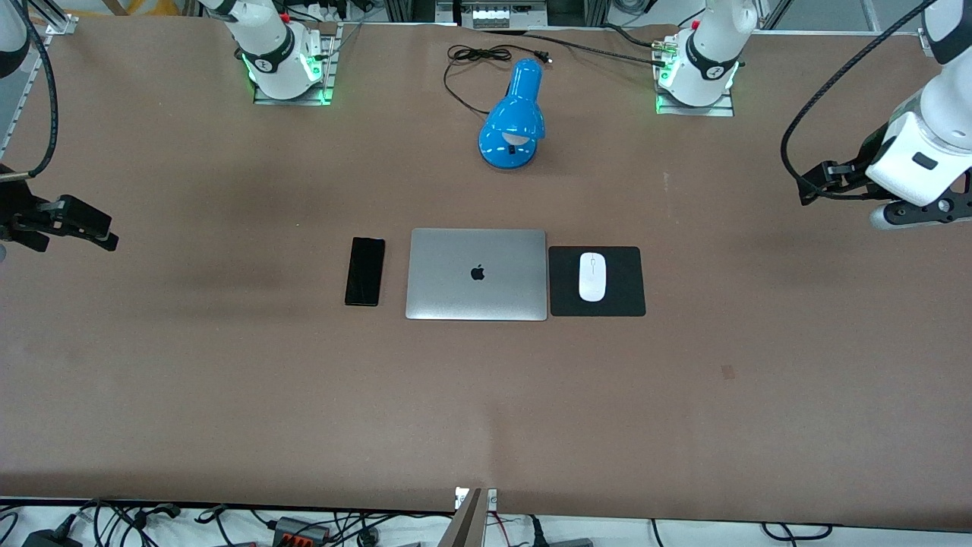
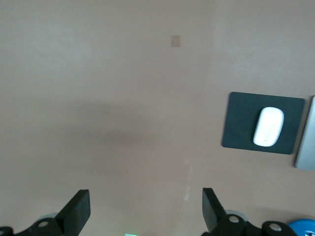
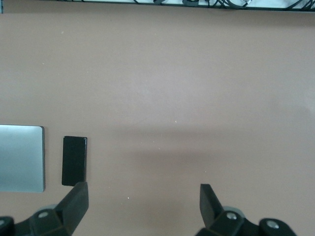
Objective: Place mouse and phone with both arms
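The white mouse (image 1: pixel 592 276) lies on a square black mouse pad (image 1: pixel 626 285) beside the laptop, toward the left arm's end of the table. The black phone (image 1: pixel 365 271) lies flat on the table beside the laptop, toward the right arm's end. My left gripper (image 1: pixel 816 186) is open and empty, up in the air over the table's left-arm end. In the left wrist view (image 2: pixel 146 201) it is over bare table, with the mouse (image 2: pixel 268 126) well apart from it. My right gripper (image 1: pixel 99 228) is open and empty over the right-arm end. In the right wrist view (image 3: pixel 144 194) the phone (image 3: pixel 74 161) lies close to one fingertip.
A closed silver laptop (image 1: pixel 476 274) lies between the phone and the mouse pad. A blue desk lamp (image 1: pixel 515 118) with a black cord lies farther from the front camera than the laptop, between the arm bases. Cables hang past the table's front edge.
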You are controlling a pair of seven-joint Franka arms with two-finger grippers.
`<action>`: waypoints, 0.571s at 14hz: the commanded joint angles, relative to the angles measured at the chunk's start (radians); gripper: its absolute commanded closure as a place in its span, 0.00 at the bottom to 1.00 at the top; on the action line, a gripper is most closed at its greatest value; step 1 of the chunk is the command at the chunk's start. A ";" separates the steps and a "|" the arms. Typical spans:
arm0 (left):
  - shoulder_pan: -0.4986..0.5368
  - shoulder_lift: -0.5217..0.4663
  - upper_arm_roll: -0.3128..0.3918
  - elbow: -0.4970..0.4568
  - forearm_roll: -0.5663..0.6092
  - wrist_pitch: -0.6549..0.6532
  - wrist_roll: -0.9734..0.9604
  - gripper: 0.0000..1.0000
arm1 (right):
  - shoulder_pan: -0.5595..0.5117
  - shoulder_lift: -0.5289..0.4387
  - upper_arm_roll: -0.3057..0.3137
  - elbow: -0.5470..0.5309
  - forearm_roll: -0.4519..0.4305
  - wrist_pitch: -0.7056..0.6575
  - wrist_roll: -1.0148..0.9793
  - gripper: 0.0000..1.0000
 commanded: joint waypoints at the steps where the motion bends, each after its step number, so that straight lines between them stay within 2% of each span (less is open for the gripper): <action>1: -0.012 -0.048 0.018 -0.014 -0.053 -0.006 0.053 0.00 | -0.008 -0.130 0.011 -0.201 -0.020 0.096 -0.019 0.00; 4: -0.008 -0.047 0.007 0.000 -0.052 -0.004 0.044 0.00 | -0.016 -0.218 0.011 -0.336 -0.029 0.145 -0.017 0.00; 8: -0.010 -0.045 -0.001 0.000 -0.043 -0.009 0.055 0.00 | -0.019 -0.230 0.011 -0.337 -0.028 0.124 -0.028 0.00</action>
